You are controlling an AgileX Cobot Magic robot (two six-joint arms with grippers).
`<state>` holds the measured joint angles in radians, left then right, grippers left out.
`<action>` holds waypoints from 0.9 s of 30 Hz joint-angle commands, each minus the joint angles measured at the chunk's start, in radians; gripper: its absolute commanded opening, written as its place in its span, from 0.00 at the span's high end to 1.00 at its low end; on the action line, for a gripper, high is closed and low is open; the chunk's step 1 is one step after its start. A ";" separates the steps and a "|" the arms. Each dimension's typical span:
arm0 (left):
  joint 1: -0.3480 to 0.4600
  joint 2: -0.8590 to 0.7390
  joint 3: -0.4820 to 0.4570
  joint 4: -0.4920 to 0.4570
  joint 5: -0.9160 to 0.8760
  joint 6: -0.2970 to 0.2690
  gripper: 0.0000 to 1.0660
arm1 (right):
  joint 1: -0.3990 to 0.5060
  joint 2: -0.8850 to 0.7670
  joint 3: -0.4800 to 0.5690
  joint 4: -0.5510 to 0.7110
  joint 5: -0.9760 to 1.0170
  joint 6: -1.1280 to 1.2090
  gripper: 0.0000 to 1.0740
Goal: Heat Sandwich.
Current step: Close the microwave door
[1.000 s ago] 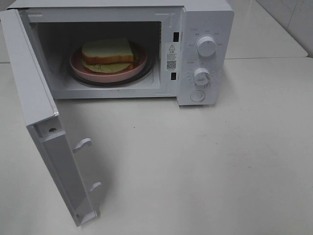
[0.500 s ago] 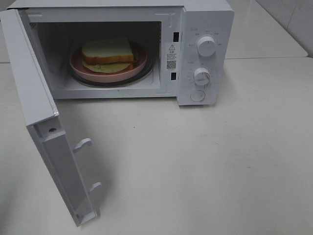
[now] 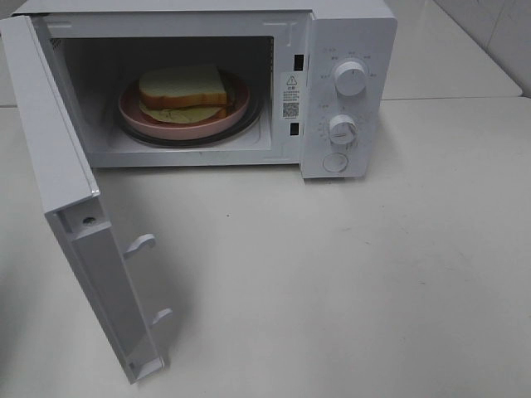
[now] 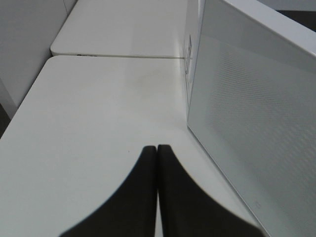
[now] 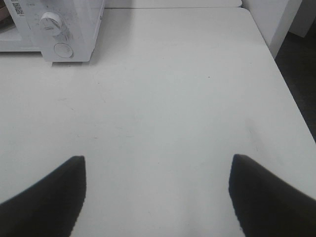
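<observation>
I'm seeing the sandwich (image 3: 182,86) sitting on the pink plate (image 3: 240,109) inside the open microwave (image 3: 365,124); left gripper (image 4: 157,150) is pressing together, right gripper (image 5: 157,165) is gaping apart.

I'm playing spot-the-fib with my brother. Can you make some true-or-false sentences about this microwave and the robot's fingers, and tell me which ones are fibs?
1. The microwave door is shut. False: it is swung wide open.
2. The sandwich sits on a pink plate inside the microwave. True.
3. The fingers of the left gripper are spread wide. False: they are pressed together.
4. The right gripper has its fingers apart, with nothing between them. True.
5. The microwave has only one knob. False: it has two, an upper knob and a lower knob.
</observation>
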<state>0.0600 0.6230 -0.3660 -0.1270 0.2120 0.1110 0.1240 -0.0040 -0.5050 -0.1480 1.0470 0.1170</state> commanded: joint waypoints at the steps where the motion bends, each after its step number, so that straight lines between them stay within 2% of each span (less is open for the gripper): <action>1: -0.001 0.050 0.048 -0.003 -0.191 0.003 1.00 | -0.008 -0.027 0.002 0.004 -0.008 -0.011 0.29; 3: -0.001 0.066 0.059 -0.003 -0.225 0.003 1.00 | -0.008 -0.027 0.002 0.004 -0.008 -0.011 0.29; 8: -0.001 0.182 0.107 -0.002 -0.490 0.003 1.00 | -0.008 -0.027 0.002 0.004 -0.008 -0.011 0.29; 10: -0.001 0.201 0.110 0.001 -0.520 0.001 1.00 | -0.008 -0.027 0.002 0.004 -0.008 -0.011 0.29; 14: -0.001 0.276 0.111 0.074 -0.634 -0.026 1.00 | -0.008 -0.027 0.002 0.004 -0.008 -0.011 0.29; 17: -0.001 0.337 0.111 0.178 -0.722 -0.080 1.00 | -0.008 -0.027 0.002 0.004 -0.008 -0.011 0.29; 18: -0.001 0.385 0.111 0.277 -0.797 -0.138 1.00 | -0.008 -0.027 0.002 0.004 -0.008 -0.011 0.29; 19: -0.001 0.385 0.111 0.277 -0.797 -0.138 1.00 | -0.008 -0.027 0.002 0.004 -0.008 -0.011 0.29; 20: -0.001 0.405 0.111 0.319 -0.826 -0.166 1.00 | -0.008 -0.027 0.002 0.004 -0.008 -0.011 0.29; 21: -0.001 0.431 0.111 0.371 -0.862 -0.203 1.00 | -0.008 -0.027 0.002 0.004 -0.008 -0.011 0.29; 22: -0.001 0.477 0.111 0.465 -0.922 -0.267 1.00 | -0.008 -0.027 0.002 0.004 -0.008 -0.011 0.29; 23: -0.001 0.505 0.111 0.512 -0.951 -0.286 1.00 | -0.008 -0.027 0.002 0.004 -0.008 -0.011 0.29; 24: -0.001 0.505 0.111 0.512 -0.951 -0.286 1.00 | -0.008 -0.027 0.002 0.004 -0.008 -0.011 0.29; 27: -0.001 0.609 0.111 0.611 -1.063 -0.305 1.00 | -0.008 -0.027 0.002 0.004 -0.008 -0.011 0.29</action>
<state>0.0600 1.2010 -0.2570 0.4390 -0.7830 -0.1750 0.1240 -0.0040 -0.5050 -0.1480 1.0470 0.1170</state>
